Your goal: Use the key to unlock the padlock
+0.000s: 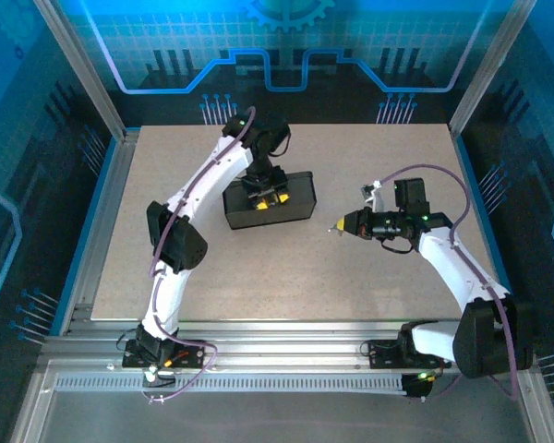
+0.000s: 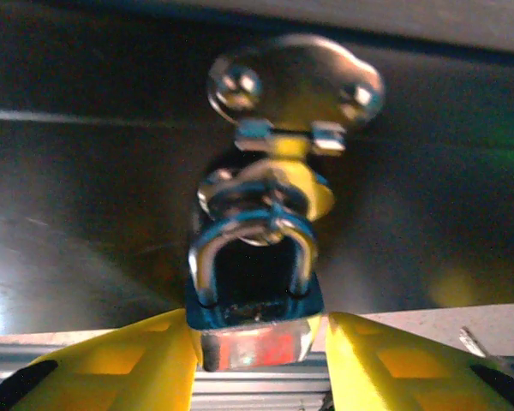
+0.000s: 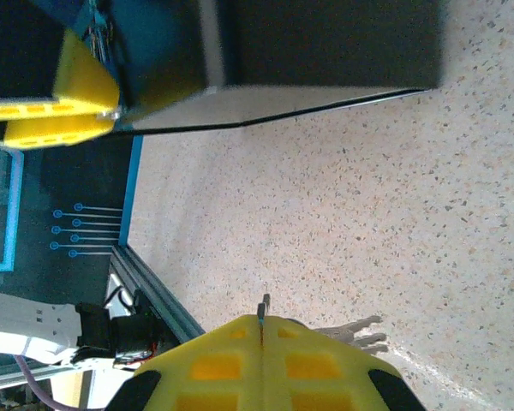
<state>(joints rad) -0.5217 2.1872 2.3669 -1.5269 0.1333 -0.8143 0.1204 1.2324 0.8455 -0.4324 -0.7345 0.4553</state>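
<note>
Right up against the lens, the left gripper (image 2: 259, 324) has its yellow fingers (image 2: 128, 360) standing apart, one on each side of the padlock (image 2: 253, 342). They sit hard by the lock's flanks, but I cannot tell whether they are actually pressing on it or just bracketing it. The padlock itself is a little silver body on the top face of the dark box (image 2: 86, 214). Its curved shackle is hooked up through the metal loop of the hasp (image 2: 295, 86), an oval plate fixed to the box with two screws. The padlock's face catches a reddish glint, and any marking there is too blurred to read. Now over to the other side: the right gripper (image 3: 263, 320) has its fingers pressed flat together, clamped on the key (image 3: 263, 303), with just a thin sliver of metal poking out past the tips. From above, that gripper hovers over the speckled table (image 1: 166, 185), well apart from the box and to its right, with the tip aimed towards it. Open tabletop lies between key and lock, and the left arm reaches over the box from the left.
</note>
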